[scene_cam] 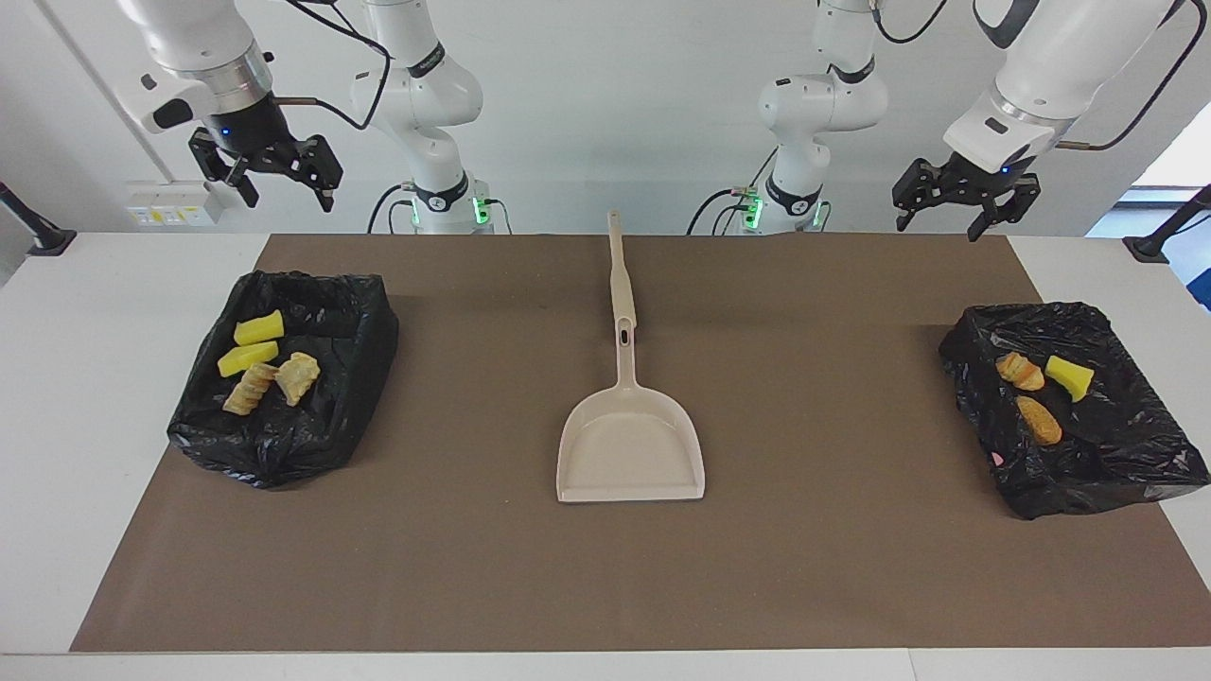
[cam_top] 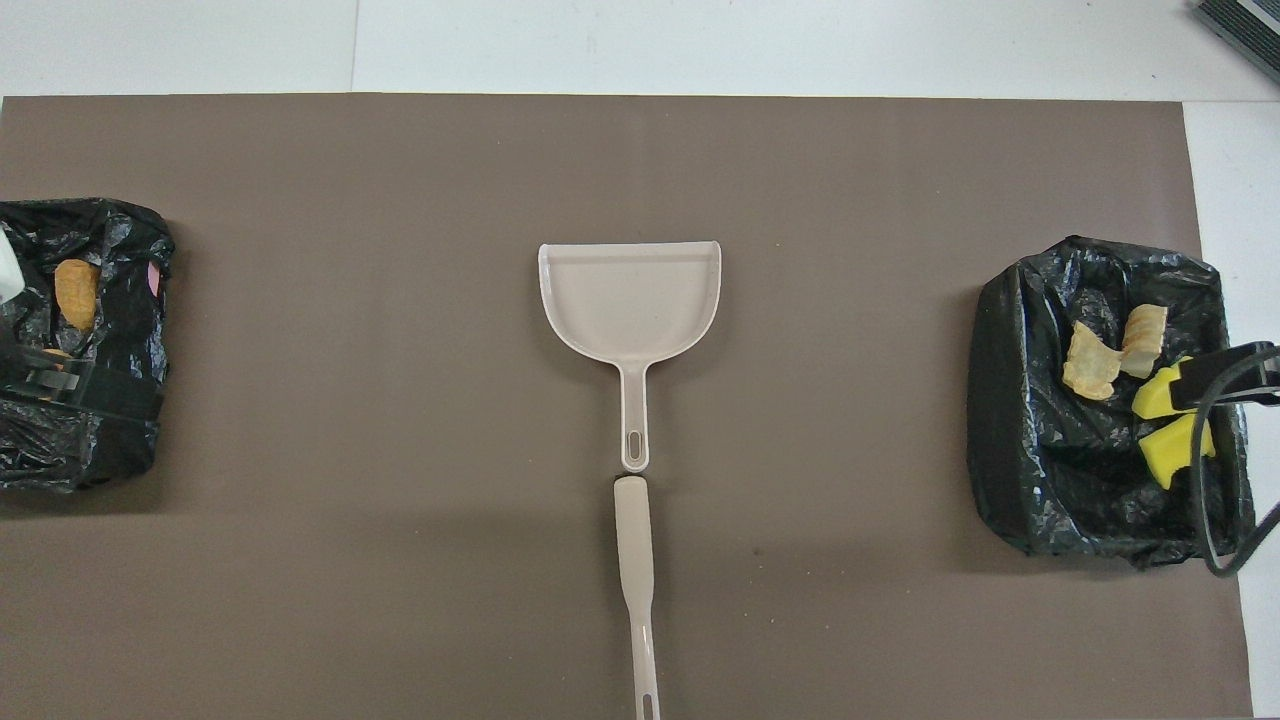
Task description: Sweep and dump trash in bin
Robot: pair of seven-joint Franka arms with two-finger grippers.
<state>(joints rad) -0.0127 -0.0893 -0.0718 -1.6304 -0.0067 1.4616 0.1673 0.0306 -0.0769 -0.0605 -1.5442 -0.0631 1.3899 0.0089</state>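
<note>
On white table (scene_cam: pixel 114 445), brown mat (scene_cam: pixel 814 567) under dustpan (scene_cam: pixel 631 446)

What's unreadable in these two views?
1. Overhead view: the black-bag-lined bin at the left arm's end is cut by the view's edge and partly covered by the left gripper; only one tan lump shows clearly.
2. Overhead view: the long beige handle runs off the bottom edge.
3. Overhead view: the right gripper covers part of the yellow sponge chunks.
4. Both views: the pink speck on that bin is too small to identify.
</note>
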